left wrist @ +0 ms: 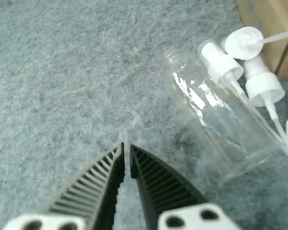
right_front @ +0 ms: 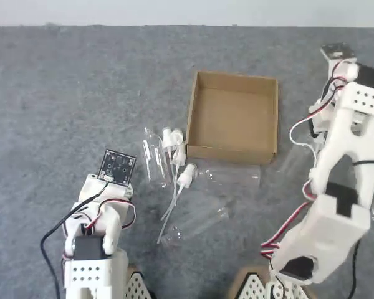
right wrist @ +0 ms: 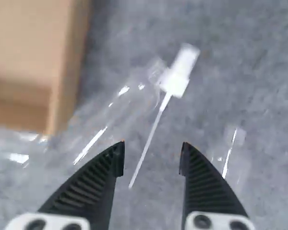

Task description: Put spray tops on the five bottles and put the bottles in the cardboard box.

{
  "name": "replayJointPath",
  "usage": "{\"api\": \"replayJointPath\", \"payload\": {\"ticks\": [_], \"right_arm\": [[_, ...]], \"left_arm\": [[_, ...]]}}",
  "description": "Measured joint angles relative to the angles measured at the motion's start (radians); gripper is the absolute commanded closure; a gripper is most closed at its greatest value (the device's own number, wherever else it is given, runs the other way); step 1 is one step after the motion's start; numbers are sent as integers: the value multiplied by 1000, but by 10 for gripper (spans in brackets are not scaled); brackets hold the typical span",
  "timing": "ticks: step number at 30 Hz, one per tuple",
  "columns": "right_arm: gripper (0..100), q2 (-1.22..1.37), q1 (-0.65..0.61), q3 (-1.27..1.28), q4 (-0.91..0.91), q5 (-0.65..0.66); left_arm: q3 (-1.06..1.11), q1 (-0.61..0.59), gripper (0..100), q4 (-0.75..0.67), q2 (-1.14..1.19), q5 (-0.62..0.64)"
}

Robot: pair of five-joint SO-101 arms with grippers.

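Several clear bottles lie on the grey cloth: one (right_front: 154,154) left of the spray tops, one (right_front: 234,174) in front of the cardboard box (right_front: 234,118), one (right_front: 196,223) nearer the arms. White spray tops (right_front: 173,142) with thin tubes are bunched by the box's front left corner. My left gripper (left wrist: 126,151) is shut and holds nothing, low over bare cloth beside a clear bottle (left wrist: 216,115) and spray tops (left wrist: 245,43). My right gripper (right wrist: 152,149) is open above a spray top (right wrist: 177,76) and a lying bottle (right wrist: 120,110), next to the box (right wrist: 33,62).
The left arm (right_front: 100,230) stands at the front left, the right arm (right_front: 343,156) rises along the right side past the box. Grey cloth stretches bare to the left and behind the box.
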Motion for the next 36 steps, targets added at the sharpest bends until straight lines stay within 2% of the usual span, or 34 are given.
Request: {"api": "replayJointPath", "payload": {"ticks": [5, 13, 36], "right_arm": [[852, 147, 28, 0, -123, 5], [853, 242, 28, 0, -250, 8], [853, 411, 38, -2, -377, 9]], "left_arm": [[0, 0, 988, 0, 0, 0], [0, 0, 988, 0, 0, 0], [0, 0, 988, 0, 0, 0]]}}
